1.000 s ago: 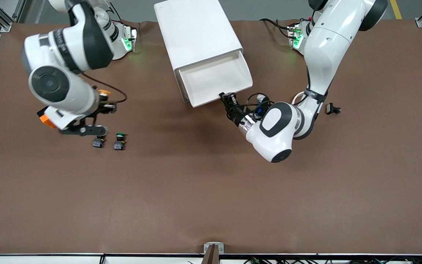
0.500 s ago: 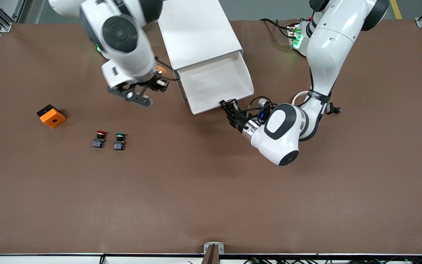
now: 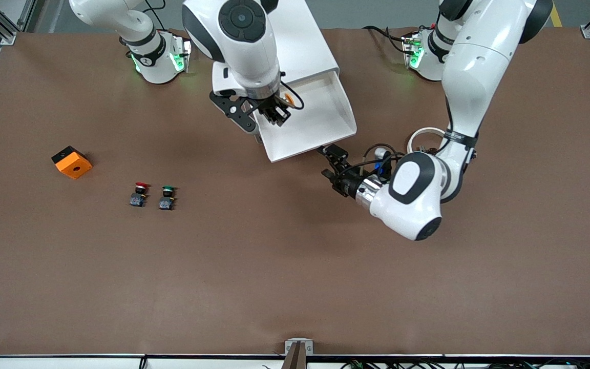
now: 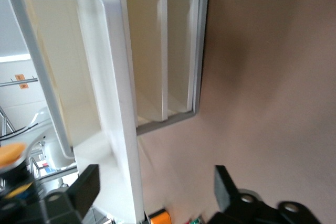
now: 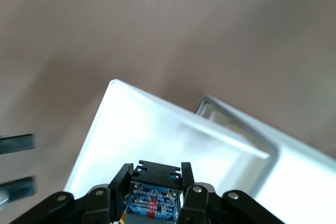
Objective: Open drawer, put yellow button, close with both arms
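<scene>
Right gripper [image 3: 274,114] holds yellow button [image 3: 289,98] over drawer [image 3: 320,120].

I see the yellow button [image 3: 289,98]; its body shows between the right gripper's fingers.

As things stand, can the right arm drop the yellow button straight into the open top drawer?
Probably yes. The right gripper, shut on the yellow button, hangs over the pulled-out drawer; its tray looks bare. The left gripper sits open just outside the drawer front.
</scene>
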### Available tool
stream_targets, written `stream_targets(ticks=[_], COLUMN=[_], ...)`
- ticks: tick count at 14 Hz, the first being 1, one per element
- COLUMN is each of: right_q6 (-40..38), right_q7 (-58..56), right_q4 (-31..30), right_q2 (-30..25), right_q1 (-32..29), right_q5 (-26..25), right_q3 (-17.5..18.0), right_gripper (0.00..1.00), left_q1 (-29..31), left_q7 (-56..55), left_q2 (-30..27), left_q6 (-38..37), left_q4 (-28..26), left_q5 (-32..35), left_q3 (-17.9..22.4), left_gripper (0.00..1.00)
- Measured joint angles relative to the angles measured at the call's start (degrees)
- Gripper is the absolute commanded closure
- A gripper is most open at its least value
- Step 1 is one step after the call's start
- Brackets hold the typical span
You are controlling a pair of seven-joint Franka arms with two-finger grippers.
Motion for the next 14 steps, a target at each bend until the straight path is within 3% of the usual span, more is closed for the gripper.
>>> stream_targets(ticks=[3,6,9,11,13,14], right_q6=[2.2,4.5,5.8,6.2,6.2,6.2], right_q7=[4.0,5.2,5.9,6.0,6.0,6.0], right_q4=[0.1,0.1,0.1,0.1,0.2,0.3], right_q2=[2.6,4.9,6.8,7.6,7.8,7.8], right_q1=[2.5,4.0,6.1,6.6,6.6,6.6], right_q5=[0.1,0.2,0.2,0.2,0.2,0.2], right_q3=[0.0,0.0,0.0,0.0,-0.2,-0.3], right_gripper=[0.78,0.77,0.73,0.57,0.0,0.0], left_q1=[2.0,2.2,2.2,2.2,2.2,2.2], left_q7=[1.7,9.9,19.3,23.7,29.8,34.8], left_q2=[-0.1,-0.1,-0.2,-0.5,-0.8,-0.8], left_q6=[-0.4,-0.6,-0.5,-0.5,1.8,3.1], left_q4=[2.6,3.1,3.6,4.7,5.4,5.5], left_q5=[0.8,4.2,9.0,12.8,15.6,16.4], left_q3=[1.7,4.8,5.2,5.3,6.3,6.9], left_gripper=[0.0,0.0,0.0,0.0,0.0,0.0])
